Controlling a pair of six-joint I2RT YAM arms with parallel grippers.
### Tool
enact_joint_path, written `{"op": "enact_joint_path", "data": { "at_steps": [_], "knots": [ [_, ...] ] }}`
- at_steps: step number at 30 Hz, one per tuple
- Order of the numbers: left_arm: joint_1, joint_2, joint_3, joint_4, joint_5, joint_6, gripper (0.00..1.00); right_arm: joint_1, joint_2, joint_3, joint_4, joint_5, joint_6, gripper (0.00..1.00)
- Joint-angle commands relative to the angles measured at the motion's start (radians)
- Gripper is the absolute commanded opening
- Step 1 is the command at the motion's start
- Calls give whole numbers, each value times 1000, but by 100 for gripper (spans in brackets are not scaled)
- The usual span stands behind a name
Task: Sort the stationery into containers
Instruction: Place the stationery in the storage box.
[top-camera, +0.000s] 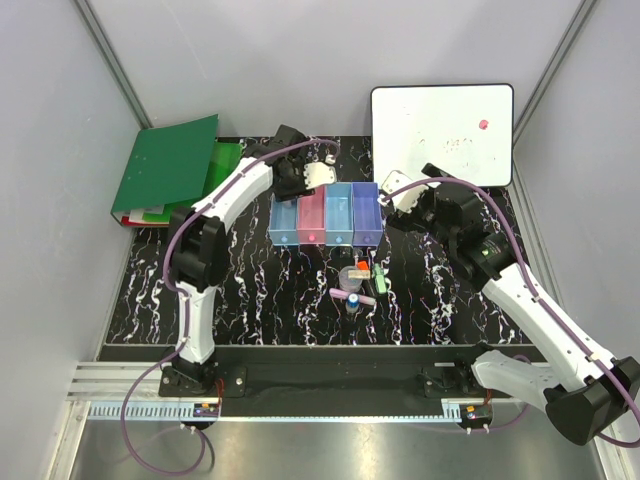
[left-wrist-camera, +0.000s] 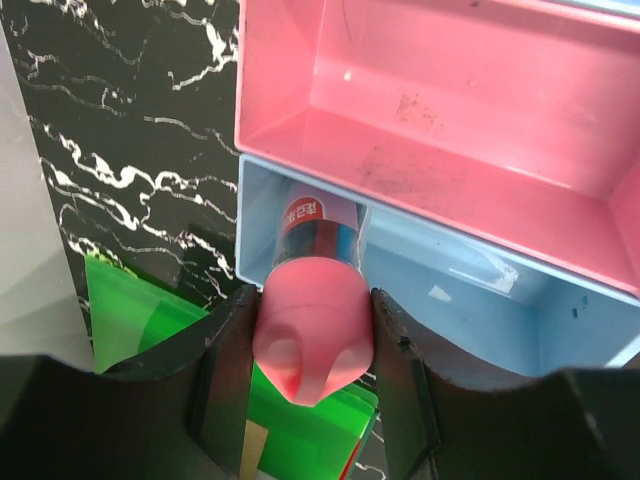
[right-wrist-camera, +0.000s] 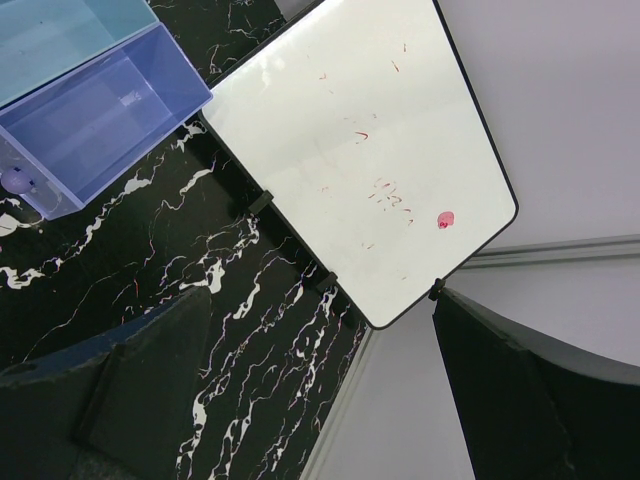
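Left wrist view alone shows left gripper (left-wrist-camera: 312, 350) clamping pink-capped plastic bottle (left-wrist-camera: 308, 295) over light-blue rectangular bin (left-wrist-camera: 480, 305); right gripper (right-wrist-camera: 330, 400) splayed, white rectangular whiteboard (right-wrist-camera: 350, 150) at twelve o'clock.

Four narrow containers are lined up left to right: light blue bin (top-camera: 285, 222), pink bin (top-camera: 312, 218), second light blue bin (top-camera: 339, 214), violet-blue bin (top-camera: 366, 212). A pink-capped bottle (left-wrist-camera: 312, 335) is held with its body pointed into the leftmost bin. Loose stationery (top-camera: 357, 283) is scattered just near the row.

The left arm (top-camera: 235, 190) and right arm (top-camera: 545, 310) are clad in white shells with black joints. Purple cables (top-camera: 123, 415) are looped alongside. The left gripper (left-wrist-camera: 310, 345) and right gripper (right-wrist-camera: 320, 390) are black.
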Motion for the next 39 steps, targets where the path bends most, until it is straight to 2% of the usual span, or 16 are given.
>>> {"op": "enact_joint_path", "data": {
  "at_steps": [1, 3, 4, 5, 9, 11, 20, 25, 28, 29, 30, 32, 33, 34, 36, 39],
  "knots": [
    [2, 11, 47, 19, 2, 19, 47, 8, -10, 2, 32, 13, 11, 100],
    [2, 14, 54, 20, -2, 18, 52, 8, -10, 2, 32, 12, 11, 100],
    [2, 17, 59, 23, -5, 13, 65, 8, -6, 2, 32, 12, 11, 100],
    [2, 17, 65, 26, -11, 10, 69, 8, -6, 2, 30, 12, 11, 100],
    [8, 22, 88, 42, -24, -2, 72, 8, -4, 4, 29, 9, 12, 100],
    [11, 22, 103, 49, -30, -8, 78, 9, -4, -1, 27, 9, 14, 100],
    [14, 8, 47, 131, -111, 22, 76, 8, -10, 1, 21, 12, 15, 100],
    [17, -27, 45, 151, -84, -27, 76, 8, -9, 5, 21, 10, 15, 100],
    [11, -90, 37, 152, -62, -129, 76, 8, -3, 30, -23, -3, 26, 100],
    [11, -154, 24, 154, -48, -184, 76, 8, -3, 36, -43, -14, 33, 100],
    [9, -195, -22, 154, 23, -209, 77, 8, -1, 47, -77, -54, 49, 100],
    [5, -336, -88, 151, 102, -247, 82, 8, 13, 100, -254, -135, 122, 100],
    [0, -389, -172, 152, 175, -246, 84, 8, 14, 105, -305, -223, 138, 100],
    [-12, -439, -218, 152, 203, -238, 92, 8, 14, 102, -400, -278, 153, 100],
    [-32, -585, -365, 152, 240, -206, 99, 8, 25, 79, -474, -376, 124, 98],
    [-99, -734, -542, 152, 211, -191, 99, 9, 49, 27, -522, -419, 74, 97]
  ]
}}
